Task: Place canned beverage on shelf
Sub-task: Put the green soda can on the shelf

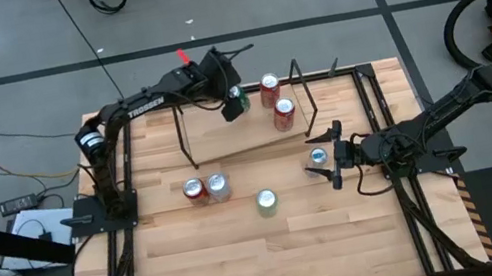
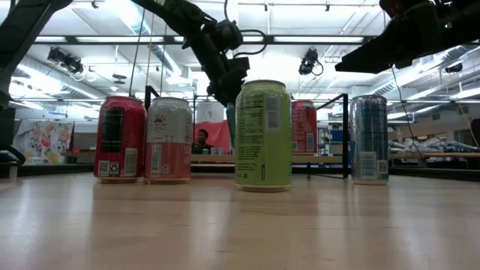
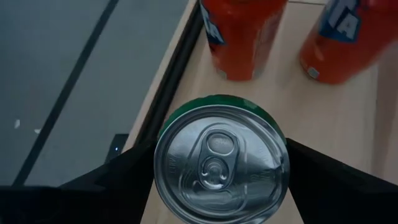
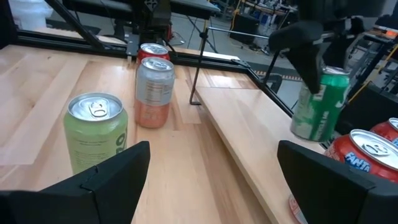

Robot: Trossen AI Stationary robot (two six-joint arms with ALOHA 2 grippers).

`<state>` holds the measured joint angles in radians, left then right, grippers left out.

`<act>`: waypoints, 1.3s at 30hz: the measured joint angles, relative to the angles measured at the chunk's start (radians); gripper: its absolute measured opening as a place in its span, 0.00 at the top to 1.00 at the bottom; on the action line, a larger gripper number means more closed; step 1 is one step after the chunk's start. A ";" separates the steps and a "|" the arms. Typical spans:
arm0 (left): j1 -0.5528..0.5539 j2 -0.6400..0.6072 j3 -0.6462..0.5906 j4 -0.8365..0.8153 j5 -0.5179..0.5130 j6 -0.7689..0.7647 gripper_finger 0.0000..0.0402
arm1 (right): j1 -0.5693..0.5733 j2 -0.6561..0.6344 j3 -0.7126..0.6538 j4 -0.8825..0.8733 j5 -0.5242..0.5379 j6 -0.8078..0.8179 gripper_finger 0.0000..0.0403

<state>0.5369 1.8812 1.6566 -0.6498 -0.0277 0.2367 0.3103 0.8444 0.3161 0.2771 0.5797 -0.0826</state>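
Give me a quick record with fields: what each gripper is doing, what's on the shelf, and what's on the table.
left gripper: shut on green can, over the shelf
right gripper: open, beside blue can
on shelf: two orange cans
on table: red can, pink can, light green can, blue can

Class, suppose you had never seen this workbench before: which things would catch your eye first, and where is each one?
First, the left pincer gripping a green metal drinks can on the low light-wood shelf, beside two orange-red cans. Then the loose cans on the butcher-block tabletop: a red and a pale pink-and-silver pair, and a lime-green one. The right pincer stands open around a blue-and-silver can.
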 joint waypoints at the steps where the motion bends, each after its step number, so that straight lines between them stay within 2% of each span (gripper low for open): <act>1: 0.002 0.005 0.001 -0.004 0.003 -0.001 0.21 | 0.000 0.000 0.000 0.002 -0.001 0.000 0.10; 5: 0.005 0.027 0.003 0.005 0.056 -0.017 0.21 | -0.001 -0.001 0.000 0.025 -0.004 -0.005 0.10; 15: 0.017 0.083 0.186 -0.143 0.052 0.000 0.21 | -0.003 0.000 0.000 0.010 -0.005 -0.002 0.10; 24: 0.016 0.115 0.183 -0.214 0.079 0.000 0.21 | -0.003 0.000 0.000 -0.002 -0.007 0.000 0.10; 39: 0.018 0.120 0.183 -0.178 0.066 0.019 0.21 | -0.003 0.000 0.000 -0.002 -0.007 0.001 0.10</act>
<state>0.5549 2.0008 1.8398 -0.8277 0.0387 0.2557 0.3071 0.8444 0.3161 0.2749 0.5726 -0.0818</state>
